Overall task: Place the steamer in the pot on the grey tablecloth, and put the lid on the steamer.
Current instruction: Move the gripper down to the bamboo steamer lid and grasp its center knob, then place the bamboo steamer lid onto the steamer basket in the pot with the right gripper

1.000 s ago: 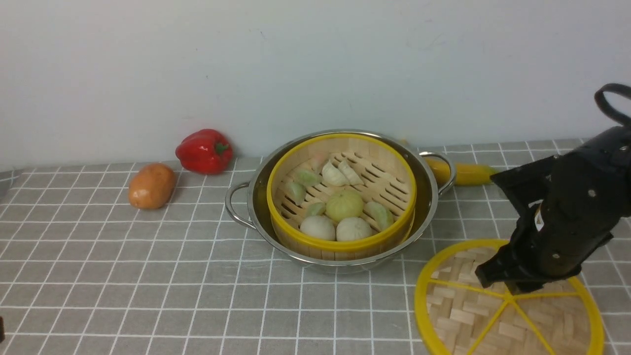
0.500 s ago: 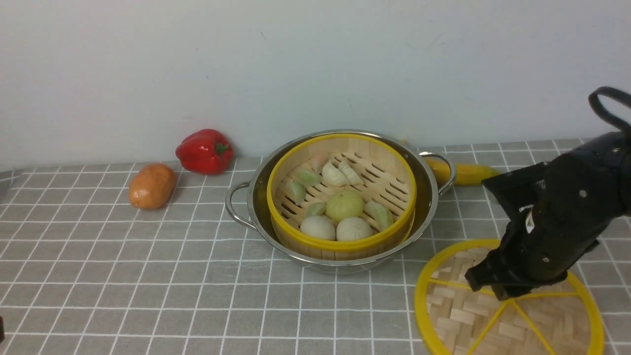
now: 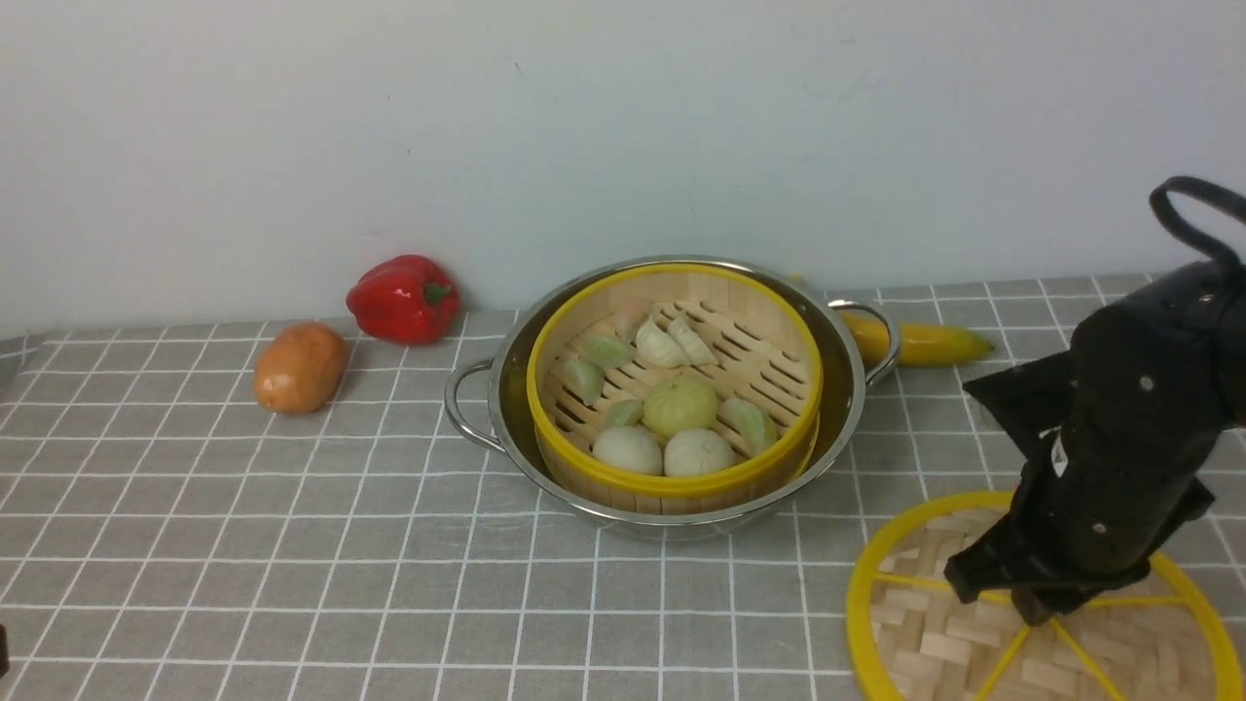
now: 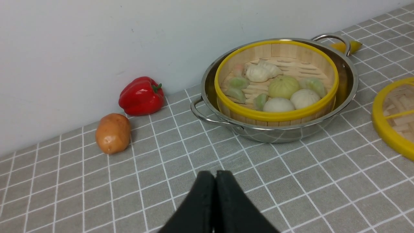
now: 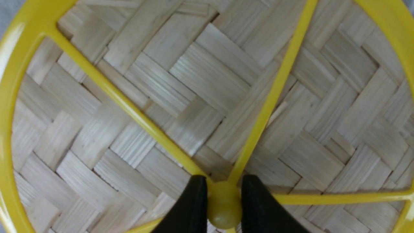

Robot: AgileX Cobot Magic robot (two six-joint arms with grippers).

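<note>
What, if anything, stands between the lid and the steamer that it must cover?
Nothing visible does. The right gripper grips the knob of the lid, and only bare tablecloth lies between lid and pot. The steamer is open on top, with its buns sitting below the rim.

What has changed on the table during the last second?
The right gripper came down and closed on the knob of the lid. The lid slid slightly right and toward the robot. The steamer and pot did not move.
</note>
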